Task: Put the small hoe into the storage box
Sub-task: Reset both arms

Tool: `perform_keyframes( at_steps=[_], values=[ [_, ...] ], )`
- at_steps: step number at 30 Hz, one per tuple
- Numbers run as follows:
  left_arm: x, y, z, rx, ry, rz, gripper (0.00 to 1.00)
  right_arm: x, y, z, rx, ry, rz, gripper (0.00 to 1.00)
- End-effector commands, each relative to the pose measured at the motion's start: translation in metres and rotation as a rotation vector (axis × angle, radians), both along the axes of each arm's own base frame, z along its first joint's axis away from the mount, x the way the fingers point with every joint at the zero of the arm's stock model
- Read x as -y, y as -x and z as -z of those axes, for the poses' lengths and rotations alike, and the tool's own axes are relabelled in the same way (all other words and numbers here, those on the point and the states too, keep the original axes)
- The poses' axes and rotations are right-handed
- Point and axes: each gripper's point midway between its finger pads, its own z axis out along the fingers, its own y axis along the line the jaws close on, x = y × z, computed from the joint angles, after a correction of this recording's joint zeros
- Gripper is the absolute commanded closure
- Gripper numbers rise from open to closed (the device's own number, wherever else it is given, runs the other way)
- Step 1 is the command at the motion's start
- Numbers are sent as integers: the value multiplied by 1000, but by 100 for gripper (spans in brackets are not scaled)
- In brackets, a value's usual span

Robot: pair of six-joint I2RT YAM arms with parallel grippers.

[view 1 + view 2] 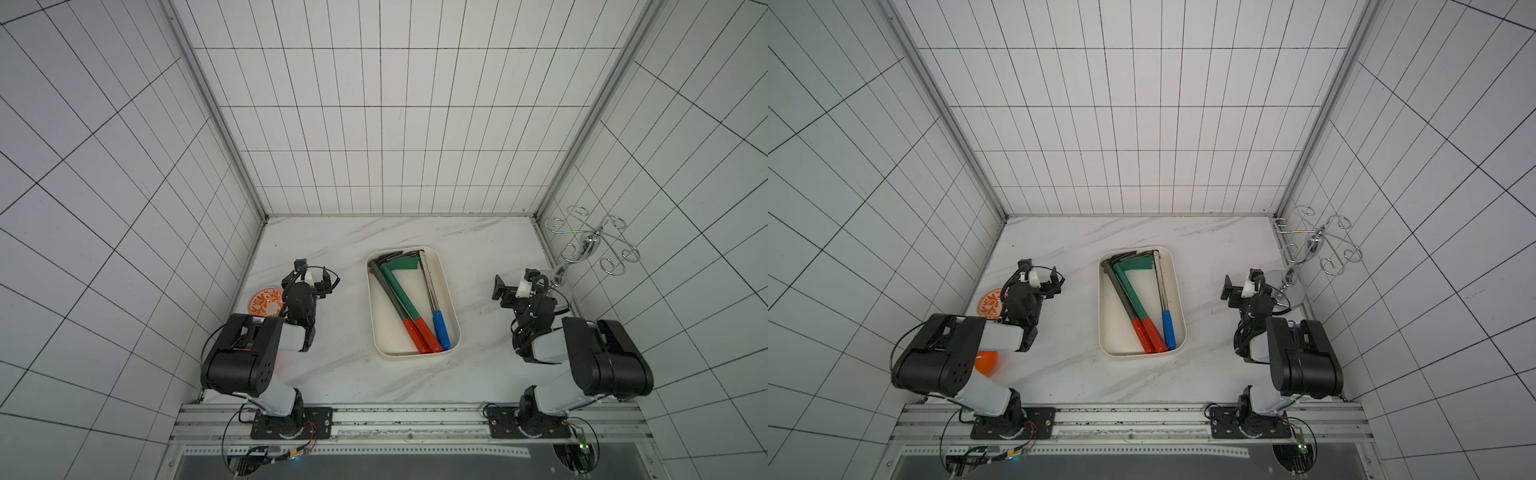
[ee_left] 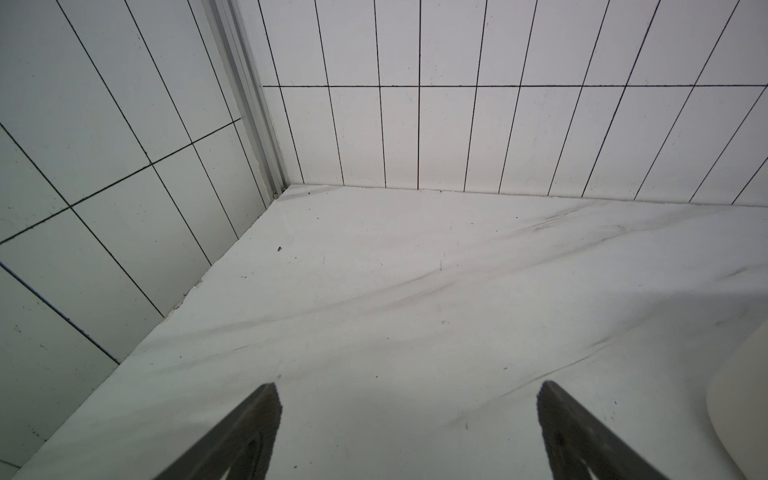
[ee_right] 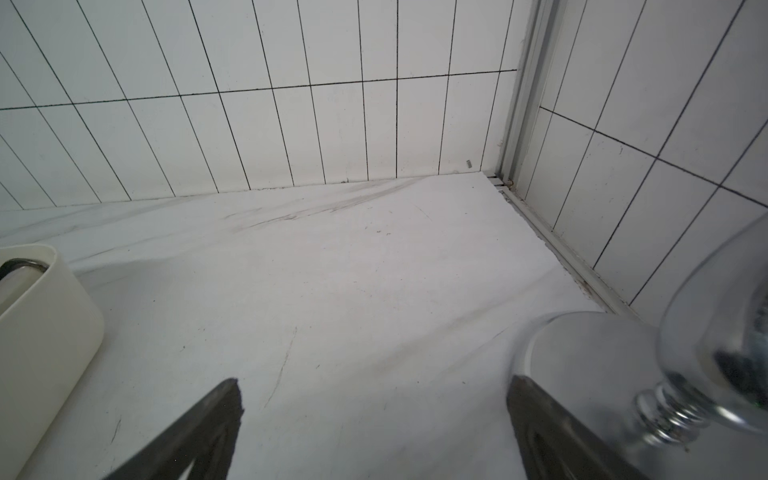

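While both arms sit low at either side of the marble counter (image 1: 332, 374), I note the storage box (image 1: 388, 332) mid-counter between them. It's well apart from each arm, long axis running front to back, a bit skewed.

Three long-handled tools lie inside, heads twd the back wall, grips bunched at the box's front right corner:
- green-bladed hoe (image 1: 399, 291), red grip
- grey-shafted tool (image 1: 384, 286), red grip, on the green one's left, the two grips touching
- thin chrome tool (image 1: 430, 282), blue grip, along the right wall

Can't tell which is the small hoe. All three sit fully within the rim in both top views.

Left fingers (image 2: 249, 432): spread wide, nothing btwn them, bare counter beneath. Box corner (image 2: 744, 415) shows at the edge of the left wrist view.

Right fingers (image 3: 208, 428): spread wide too, holding nothing. Box wall (image 3: 45, 316) to one side, round base of the chrome cup rack (image 3: 590, 353) close by the other finger.

Rack (image 1: 590, 245) stands vs. the right wall. Orange-patterned plate (image 1: 266, 307) lies by the left wall, partly hidden by the left arm. Orange bowl (image 1: 986, 362) peeks from under that arm's elbow in a top view.
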Motion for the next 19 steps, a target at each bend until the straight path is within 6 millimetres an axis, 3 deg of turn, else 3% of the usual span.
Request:
perform_keyframes(
  at_steps=[1, 19],
  values=[
    [0, -3, -8, 16, -11, -6, 2, -7, -12, -9, 12, 30, -47, 0],
    [-1, -3, -7, 8, -11, -10, 3, -16, -10, -9, 17, 46, -86, 0]
  ],
)
